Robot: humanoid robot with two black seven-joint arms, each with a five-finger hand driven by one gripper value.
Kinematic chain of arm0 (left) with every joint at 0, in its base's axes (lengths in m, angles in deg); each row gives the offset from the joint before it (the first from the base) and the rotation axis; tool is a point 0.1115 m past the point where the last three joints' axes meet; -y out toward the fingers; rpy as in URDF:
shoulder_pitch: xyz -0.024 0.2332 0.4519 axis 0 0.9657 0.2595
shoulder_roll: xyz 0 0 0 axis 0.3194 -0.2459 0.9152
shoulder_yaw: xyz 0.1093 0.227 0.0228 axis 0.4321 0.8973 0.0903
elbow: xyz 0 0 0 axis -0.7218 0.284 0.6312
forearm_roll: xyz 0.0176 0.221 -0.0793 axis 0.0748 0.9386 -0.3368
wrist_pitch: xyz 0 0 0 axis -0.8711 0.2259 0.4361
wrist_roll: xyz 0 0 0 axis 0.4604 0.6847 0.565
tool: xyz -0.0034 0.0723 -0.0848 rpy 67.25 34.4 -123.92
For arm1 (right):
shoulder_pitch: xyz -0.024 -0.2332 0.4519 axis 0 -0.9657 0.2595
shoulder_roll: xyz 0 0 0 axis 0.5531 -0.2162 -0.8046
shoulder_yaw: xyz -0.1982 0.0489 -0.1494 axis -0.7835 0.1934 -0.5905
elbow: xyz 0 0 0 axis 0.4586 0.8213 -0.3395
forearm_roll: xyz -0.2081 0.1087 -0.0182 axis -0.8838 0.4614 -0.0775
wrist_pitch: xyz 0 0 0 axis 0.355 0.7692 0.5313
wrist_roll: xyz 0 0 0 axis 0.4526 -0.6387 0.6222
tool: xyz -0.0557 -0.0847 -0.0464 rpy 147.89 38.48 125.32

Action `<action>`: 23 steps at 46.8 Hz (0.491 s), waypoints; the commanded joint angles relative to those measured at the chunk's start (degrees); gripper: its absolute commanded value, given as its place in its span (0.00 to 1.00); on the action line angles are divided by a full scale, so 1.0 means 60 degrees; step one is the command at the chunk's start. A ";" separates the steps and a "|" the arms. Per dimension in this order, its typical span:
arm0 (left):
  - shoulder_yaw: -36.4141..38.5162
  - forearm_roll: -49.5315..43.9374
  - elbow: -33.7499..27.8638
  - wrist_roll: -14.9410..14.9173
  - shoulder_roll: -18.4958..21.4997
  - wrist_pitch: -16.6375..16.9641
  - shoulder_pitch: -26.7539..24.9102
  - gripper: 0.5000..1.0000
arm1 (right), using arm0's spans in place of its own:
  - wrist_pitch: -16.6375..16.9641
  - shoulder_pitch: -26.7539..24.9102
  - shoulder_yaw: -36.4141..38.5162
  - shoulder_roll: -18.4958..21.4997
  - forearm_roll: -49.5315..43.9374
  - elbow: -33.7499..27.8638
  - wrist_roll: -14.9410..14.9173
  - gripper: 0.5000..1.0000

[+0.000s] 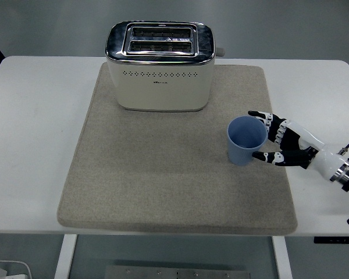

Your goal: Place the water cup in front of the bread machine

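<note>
White table (35, 145) carries a grey mat (163, 174); on its right part stands the blue cup (246, 140), upright, right of and nearer than the toaster (160, 65). Right hand (277, 143) brackets the cup, fingers spread at its side, not yet closed. Grasping and moving it before the toaster remain.

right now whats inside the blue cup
The blue cup shows only its bare blue inner wall; nothing visible inside. The near wall hides the bottom.

Bright even overhead light, soft faint shadows, sharp focus, no glare
</note>
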 commanded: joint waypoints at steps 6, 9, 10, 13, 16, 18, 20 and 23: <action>0.0001 0.0000 0.0001 -0.0011 0.0000 0.0000 -0.0003 1.00 | -0.0001 0.0000 -0.0014 0.0116 -0.0013 -0.0030 0.0052 0.85; 0.0001 0.0000 -0.0014 -0.0011 0.0000 0.0000 0.0011 1.00 | 0.0014 0.0000 -0.0044 0.0175 -0.0013 -0.0059 0.0066 0.85; 0.0001 0.0000 -0.0014 0.0003 0.0000 0.0000 -0.0003 1.00 | 0.0014 0.0000 -0.0044 0.0204 -0.0013 -0.0074 0.0066 0.85; 0.0001 0.0000 -0.0014 -0.0011 0.0000 0.0000 -0.0003 1.00 | 0.0029 0.0000 -0.0058 0.0219 -0.0013 -0.0088 0.0066 0.85; 0.0001 0.0014 -0.0014 0.0004 0.0000 0.0000 0.0012 1.00 | 0.0043 0.0000 -0.0073 0.0219 -0.0013 -0.0088 0.0066 0.85; 0.0001 0.0000 -0.0014 0.0004 0.0000 0.0000 -0.0003 1.00 | 0.0043 0.0000 -0.0073 0.0219 -0.0013 -0.0088 0.0066 0.85; 0.0001 0.0000 -0.0014 0.0003 0.0000 0.0000 0.0011 1.00 | 0.0043 0.0000 -0.0073 0.0233 -0.0013 -0.0088 0.0066 0.85; 0.0001 0.0000 -0.0014 0.0003 0.0000 0.0000 -0.0003 1.00 | 0.0058 0.0000 -0.0088 0.0233 0.0002 -0.0088 0.0066 0.85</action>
